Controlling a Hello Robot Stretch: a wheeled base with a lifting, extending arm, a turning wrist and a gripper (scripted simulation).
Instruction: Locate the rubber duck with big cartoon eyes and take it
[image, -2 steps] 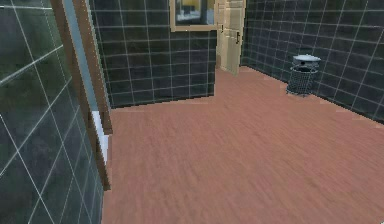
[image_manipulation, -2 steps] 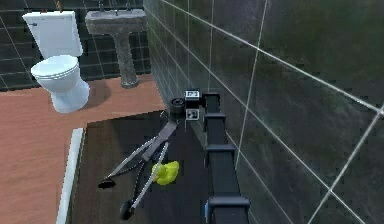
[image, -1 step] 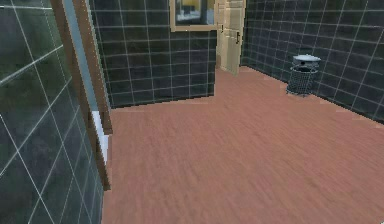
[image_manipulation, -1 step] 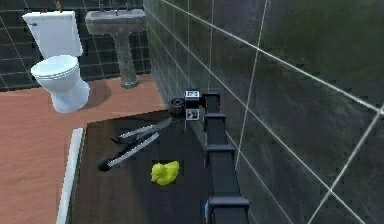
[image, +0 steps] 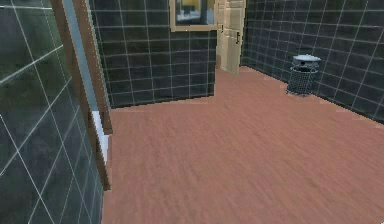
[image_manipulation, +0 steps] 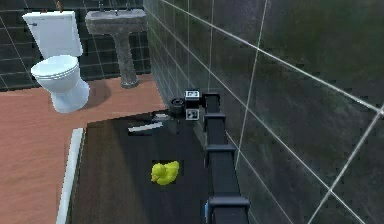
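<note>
A small yellow-green lump (image_manipulation: 165, 173) lay on a dark slab (image_manipulation: 115, 185), rounded and uneven in outline; no eyes or beak could be made out at that size. It sat just beside the arm (image_manipulation: 222, 165), on the arm side view's left of it, and well short of the jaws, which stood near the slab's far edge. Whether the jaws were released or clenched could not be told; only bare slab lay behind their tips, so they held nothing. A pale rim (image_manipulation: 70, 175) bounded the slab on one side; a dark tiled wall (image_manipulation: 300, 90) closed the other, tight against the arm. Beyond the far edge stood a toilet (image_manipulation: 60, 62) and a sink (image_manipulation: 122, 30). In the forward view the red-brown floor (image: 240, 150) lay wide, with a bin (image: 304, 73) at its far right and a pale door (image: 231, 35) at the back.
</note>
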